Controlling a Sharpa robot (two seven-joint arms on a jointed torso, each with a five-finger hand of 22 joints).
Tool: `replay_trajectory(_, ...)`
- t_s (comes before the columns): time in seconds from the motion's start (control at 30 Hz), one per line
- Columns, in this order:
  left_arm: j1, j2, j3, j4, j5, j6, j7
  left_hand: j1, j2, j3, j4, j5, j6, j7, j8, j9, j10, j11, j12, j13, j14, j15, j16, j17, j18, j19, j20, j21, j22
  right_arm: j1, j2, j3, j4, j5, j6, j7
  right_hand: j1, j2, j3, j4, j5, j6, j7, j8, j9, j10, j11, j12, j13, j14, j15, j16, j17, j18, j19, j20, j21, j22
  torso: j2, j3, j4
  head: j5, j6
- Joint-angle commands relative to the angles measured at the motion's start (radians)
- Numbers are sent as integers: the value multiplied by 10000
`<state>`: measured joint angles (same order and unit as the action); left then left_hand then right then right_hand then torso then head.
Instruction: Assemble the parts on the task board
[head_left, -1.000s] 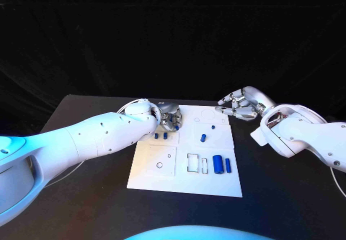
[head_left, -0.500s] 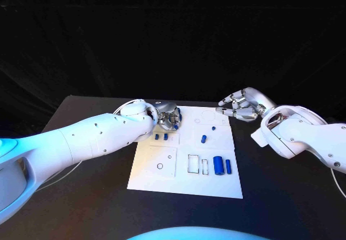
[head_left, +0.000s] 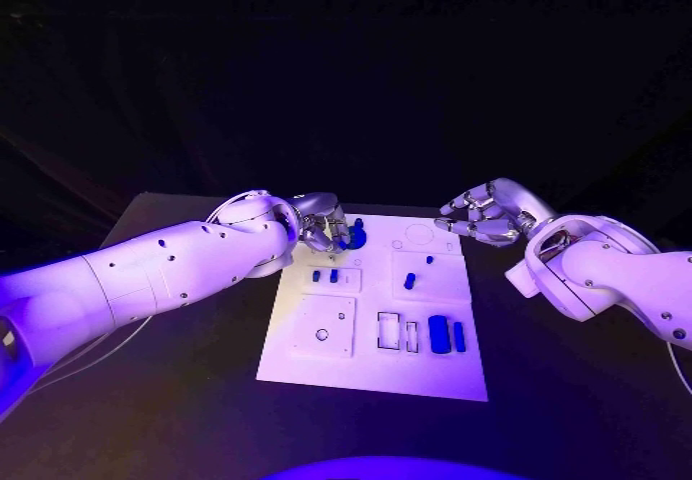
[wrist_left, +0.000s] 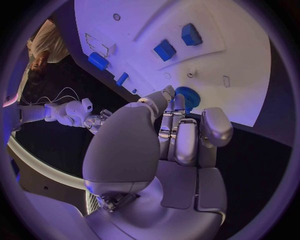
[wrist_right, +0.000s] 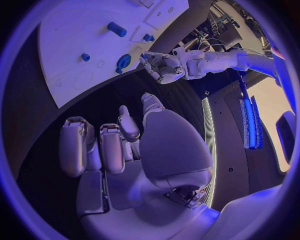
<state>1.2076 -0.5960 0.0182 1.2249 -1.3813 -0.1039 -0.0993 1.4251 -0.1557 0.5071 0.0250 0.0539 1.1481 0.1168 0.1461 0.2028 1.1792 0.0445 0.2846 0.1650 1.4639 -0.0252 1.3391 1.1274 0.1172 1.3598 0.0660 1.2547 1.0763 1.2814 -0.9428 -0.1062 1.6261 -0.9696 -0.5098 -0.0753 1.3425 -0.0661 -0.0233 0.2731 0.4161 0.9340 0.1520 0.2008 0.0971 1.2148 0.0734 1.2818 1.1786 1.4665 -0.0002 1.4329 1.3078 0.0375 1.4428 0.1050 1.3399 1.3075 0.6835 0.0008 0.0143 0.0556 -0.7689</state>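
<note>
Sitting at the far left corner of the task board (head_left: 433, 375), the blue gear (head_left: 356, 238) looks barely settled, with the left robot hand (head_left: 326, 233) right against it. From the left wrist view the gear (wrist_left: 186, 97) peeks out past the fingertips (wrist_left: 169, 94), which touch its edge; whether they actually pinch it I cannot tell. If it isn't seated on its post, any sideways drag as the hand leaves could tip it or skate it off the board onto the bench (head_left: 173, 390). The two small blue blocks (head_left: 325, 275) lie just nearer on the board, close enough for a careless sweep to knock them. The right robot hand (head_left: 483, 213) hovers off the board's far right corner, fingers curled in, holding nothing.
</note>
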Motion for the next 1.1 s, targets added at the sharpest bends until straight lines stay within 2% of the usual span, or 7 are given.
replay_trajectory(0.03,22,-72,17,56,296,94,-160,-81,-10,-55,-13,-27,77,-25,-27,-1,82,25,-43,-18,37,-21,-8,-10,-142,-19,-21,69,10,-7,1,0,-2,-47,26,76,16,69,-64,11,48,51,-5,61,-13,-20,-38,-19,18,503,-52,-65,478,205,-62,-30,-72,1329,19,-14,-15,5,3)
replay_trajectory(0.17,27,-145,21,4,320,224,-218,-90,-15,-57,-11,-27,80,-26,-31,-3,87,24,-51,-19,37,-21,-7,-9,-142,-18,-21,70,12,-7,1,0,-6,-47,29,75,16,69,-64,11,48,51,-5,61,-13,-20,-38,-19,18,503,-52,-65,478,205,-62,-30,-72,1329,15,0,-22,25,-5)
replay_trajectory(0.37,21,-190,21,-81,349,436,-246,-131,-35,-68,0,-28,84,-27,-53,-12,103,26,-90,-26,33,-20,-13,-26,-142,-20,-20,71,15,-8,22,0,-10,-47,34,75,16,69,-64,11,48,51,-5,61,-13,-20,-38,-19,18,503,-52,-65,478,205,-62,-30,-72,1329,36,-3,-43,99,1)
replay_trajectory(1.1,-41,-110,6,-372,258,983,-301,-147,-45,-73,2,-27,87,-28,-65,-17,113,25,-110,-28,18,-20,-42,-86,-139,-26,-19,63,2,-10,49,0,-15,-47,41,76,16,69,-69,12,51,53,-6,64,-14,-20,-39,-20,15,505,-53,-62,484,206,-63,-31,-77,1327,16,2,-29,67,-56)
